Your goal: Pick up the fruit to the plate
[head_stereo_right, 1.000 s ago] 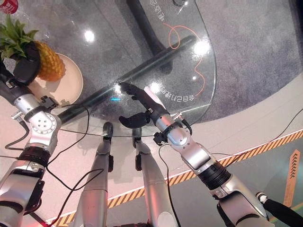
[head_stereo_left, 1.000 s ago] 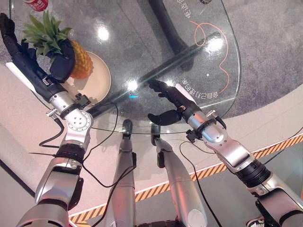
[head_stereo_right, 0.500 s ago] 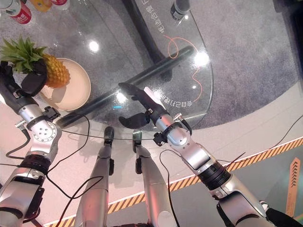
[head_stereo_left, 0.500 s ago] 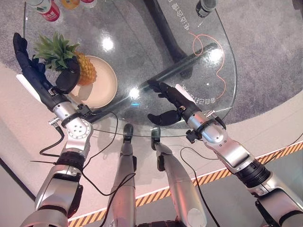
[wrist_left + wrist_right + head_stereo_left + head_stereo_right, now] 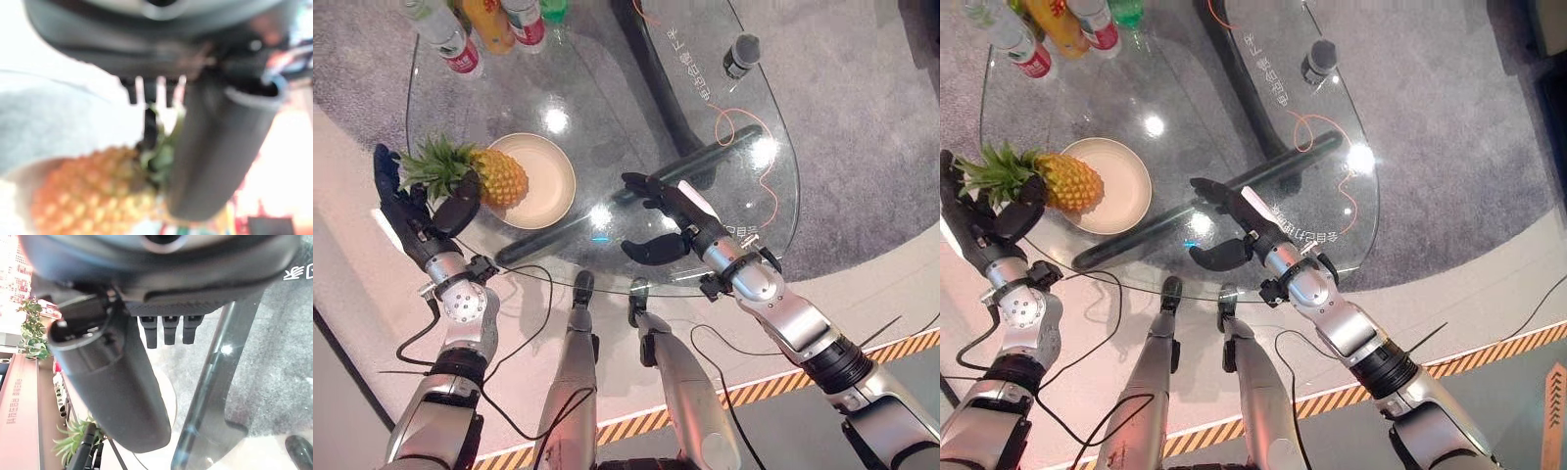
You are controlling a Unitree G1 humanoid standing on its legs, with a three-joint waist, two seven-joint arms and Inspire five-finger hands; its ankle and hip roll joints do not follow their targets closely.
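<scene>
A pineapple (image 5: 501,178) lies tilted at the left rim of a cream plate (image 5: 548,191) on the glass table. Its body is over the plate and its green crown points left. My left hand (image 5: 411,220) is at the crown, with its fingers straight behind the leaves and its thumb over the crown's base, open around it. In the left wrist view the pineapple (image 5: 83,196) shows just past the thumb (image 5: 215,147). My right hand (image 5: 680,220) hovers open over the table's near edge, holding nothing, with its thumb (image 5: 112,382) apart from the fingers.
Several bottles (image 5: 489,24) stand at the table's far left. A small dark cylinder (image 5: 741,54) and a printed orange line are on the far right of the glass. The table's dark base bar (image 5: 636,191) shows through the glass beside the plate.
The camera has moved, so the whole picture has slid down and the bottles have come into view. The pineapple stays by my left hand at the plate's left rim. The right hand keeps its pose.
</scene>
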